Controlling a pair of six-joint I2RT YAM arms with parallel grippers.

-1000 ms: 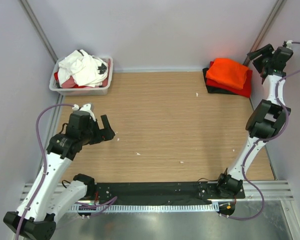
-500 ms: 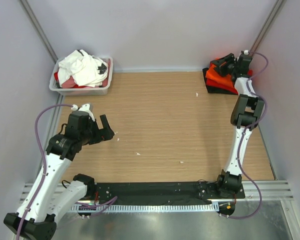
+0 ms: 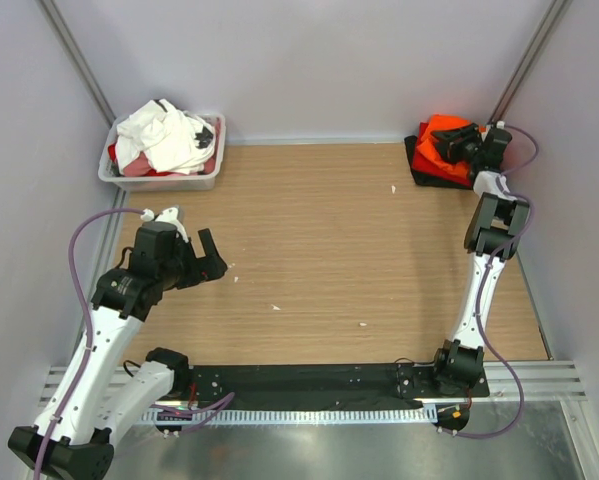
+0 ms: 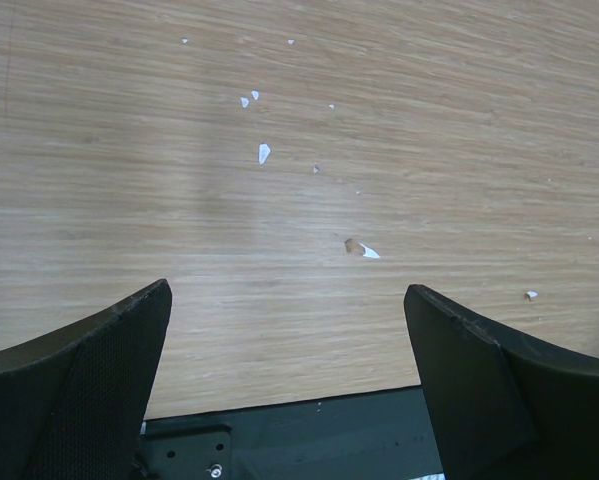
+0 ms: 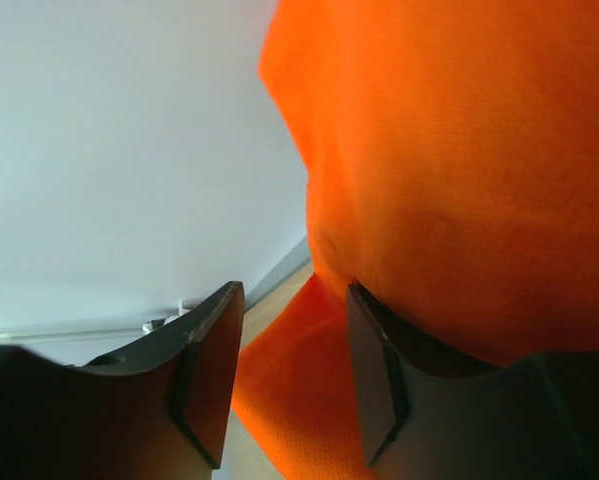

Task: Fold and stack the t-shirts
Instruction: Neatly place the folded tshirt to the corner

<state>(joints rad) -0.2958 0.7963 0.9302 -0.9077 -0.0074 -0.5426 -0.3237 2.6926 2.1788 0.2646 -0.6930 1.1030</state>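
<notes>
Nearest the bases, at about 8 o'clock on the table (image 3: pixel 319 240), the left gripper (image 3: pixel 215 256) hangs with its jaws spread wide and empty over bare wood-grain flecked with small white scraps (image 4: pixel 264 152). It is well apart from any cloth.

At the far 1 o'clock corner, the right gripper (image 5: pixel 293 300) sits on the folded orange t-shirt (image 3: pixel 441 130), which tops a pile with a black t-shirt (image 3: pixel 416 163) at the bottom. Its fingers stand half-parted with an orange fold in the gap and the bulk of the shirt at its 3 o'clock. Whether the fold is pinched cannot be told. The shirt's long axis seems to run roughly 9 to 3.

The left arm is plainly the nearer one.

At 11 o'clock a tub (image 3: pixel 159 180) holds crumpled white t-shirts (image 3: pixel 164 135). Pale walls (image 3: pixel 319 60) close in the far side.
</notes>
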